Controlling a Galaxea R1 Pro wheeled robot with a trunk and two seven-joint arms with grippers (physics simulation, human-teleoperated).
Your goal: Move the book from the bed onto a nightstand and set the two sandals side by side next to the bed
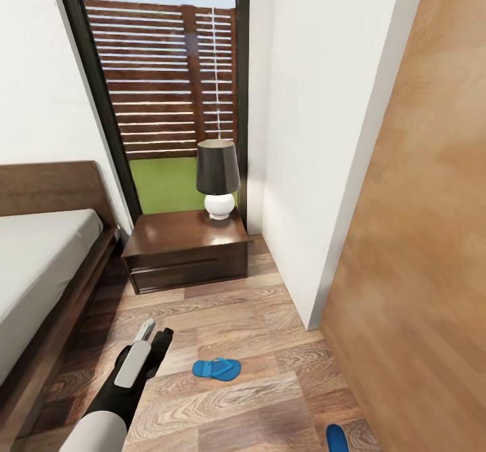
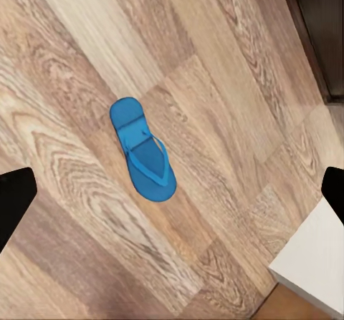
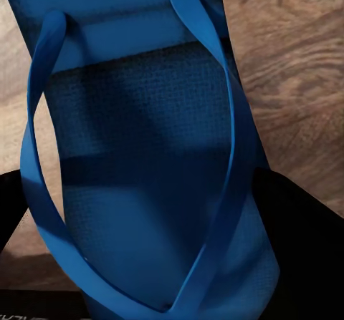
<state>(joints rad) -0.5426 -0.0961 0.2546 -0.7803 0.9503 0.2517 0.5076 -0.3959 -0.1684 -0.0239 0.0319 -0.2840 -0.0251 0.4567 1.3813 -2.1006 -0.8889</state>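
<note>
Bright blue flip-flop sandal (image 1: 217, 369) lies flat on the light wood-plank floor (image 1: 223, 317), thong straps up, a short way out from the dark brown wooden frame of the low platform bed (image 1: 64, 303) with its plain light grey mattress (image 1: 34, 263). The robot's left gripper (image 1: 153, 331) hangs above the planks just beside that sandal, its two fingers spread apart with nothing between them; the left wrist view looks straight down on the same sandal (image 2: 142, 149), clear of both dark fingertips (image 2: 14, 205). A second bright blue sandal (image 1: 337, 438) shows at the lower edge of the head view, well apart from the first, and the right wrist view presses close on its sole and straps (image 3: 143, 177), with dark fingers (image 3: 301, 241) on either side; whether that claw is clenched on it cannot be told. Beyond, a boxy dark-brown nightstand (image 1: 185, 253) carries a dark-shaded lamp with a round white base (image 1: 218, 177) beside the black-framed window (image 1: 101, 101). No writing is legible anywhere.
</note>
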